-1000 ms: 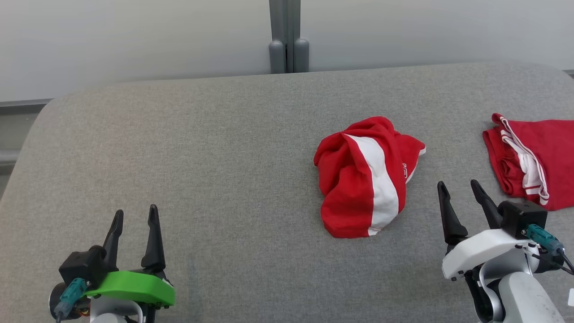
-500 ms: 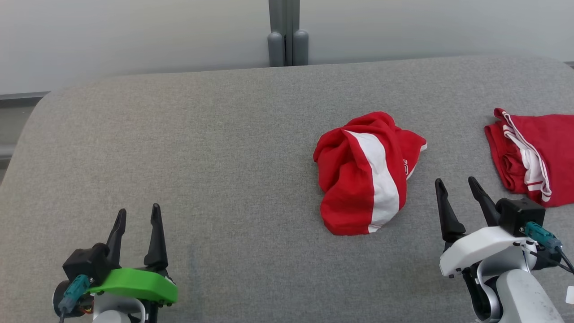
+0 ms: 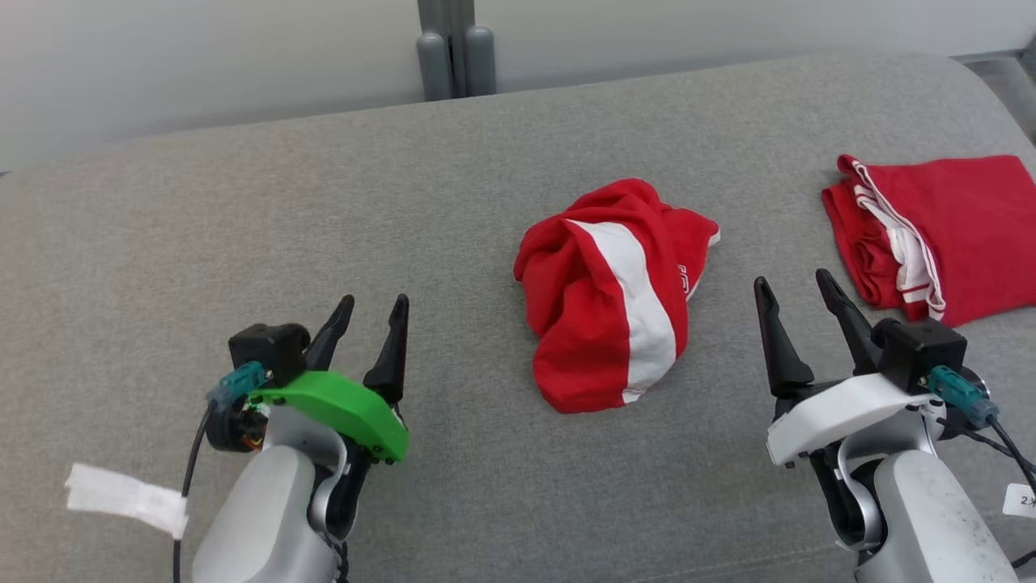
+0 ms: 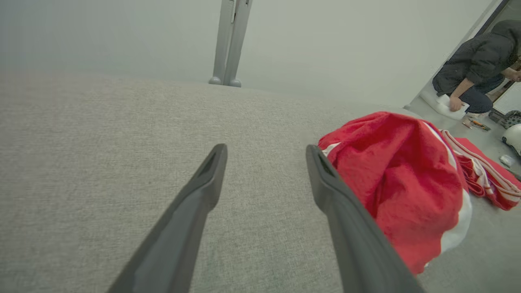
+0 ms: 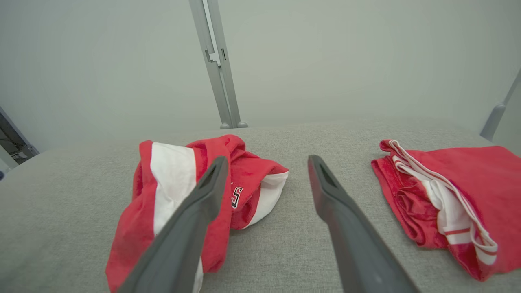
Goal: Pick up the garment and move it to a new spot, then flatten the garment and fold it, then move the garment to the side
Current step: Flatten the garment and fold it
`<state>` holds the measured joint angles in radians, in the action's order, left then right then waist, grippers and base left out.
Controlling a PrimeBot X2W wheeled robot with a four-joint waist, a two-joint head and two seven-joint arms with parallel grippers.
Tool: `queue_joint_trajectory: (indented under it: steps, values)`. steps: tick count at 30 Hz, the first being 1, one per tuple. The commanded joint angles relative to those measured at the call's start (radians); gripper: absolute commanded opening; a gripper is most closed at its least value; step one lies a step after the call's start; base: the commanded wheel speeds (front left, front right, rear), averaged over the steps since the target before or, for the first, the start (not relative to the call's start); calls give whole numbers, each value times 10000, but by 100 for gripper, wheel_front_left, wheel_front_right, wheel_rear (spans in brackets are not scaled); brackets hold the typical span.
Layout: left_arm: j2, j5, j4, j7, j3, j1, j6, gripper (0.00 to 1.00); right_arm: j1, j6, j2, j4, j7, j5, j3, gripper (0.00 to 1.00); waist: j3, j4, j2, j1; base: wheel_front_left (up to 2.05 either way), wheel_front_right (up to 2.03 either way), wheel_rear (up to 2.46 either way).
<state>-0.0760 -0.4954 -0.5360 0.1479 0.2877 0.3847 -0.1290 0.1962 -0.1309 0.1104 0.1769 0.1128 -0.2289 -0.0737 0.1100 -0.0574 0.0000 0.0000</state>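
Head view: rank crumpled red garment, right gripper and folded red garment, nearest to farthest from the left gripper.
From the left gripper:
1. Crumpled red garment, centre, just to its right.
2. Right gripper, beyond the garment's far side.
3. Folded red garment, farthest right.

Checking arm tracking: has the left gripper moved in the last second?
Yes. The left gripper came forward and rightward, nearer the crumpled garment on the grey surface.

head: high, looking down | wrists: low, facing forward over grey surface (image 3: 243, 227) | shared: crumpled garment (image 3: 587, 324)
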Motion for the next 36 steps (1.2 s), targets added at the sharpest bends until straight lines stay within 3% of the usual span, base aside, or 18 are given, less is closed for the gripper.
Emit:
queue_joint_trajectory:
  steps: [1,9,14,29,30,31,32,36]
  values:
    - [-106,-260,-291,-248,299,427,-31,100,164,3,5,-57,-25,34,-59,100,458,-697,0,0,0,0,0]
    - [-306,-1575,-1803,-1139,1474,2056,-30,100,371,3,-124,31,121,-43,-384,100,1089,-2083,0,0,0,0,0]
    - [-449,-1684,-2719,-1221,1839,2735,-31,100,394,3,-165,170,270,-91,-401,100,1266,-2673,0,0,0,0,0]
    - [-363,-2236,-4306,-993,2133,3840,-31,100,588,3,-263,414,572,-235,-567,100,1541,-3297,0,0,0,0,0]
    - [-345,-2230,-4381,-892,2129,3953,-31,88,599,3,-257,423,579,-239,-554,100,1560,-3306,0,0,0,0,0]
    - [-332,-2194,-4443,-788,2136,4035,-31,38,612,3,-257,433,587,-238,-543,100,1572,-3309,0,0,0,0,0]
    - [-316,-2150,-4523,-657,2151,4122,-32,0,628,3,-255,440,590,-232,-528,100,1584,-3309,0,0,0,0,0]
    - [-261,-2122,-4686,-191,2189,4421,-32,0,667,3,-255,469,630,-226,-463,100,1606,-3266,0,0,0,0,0]
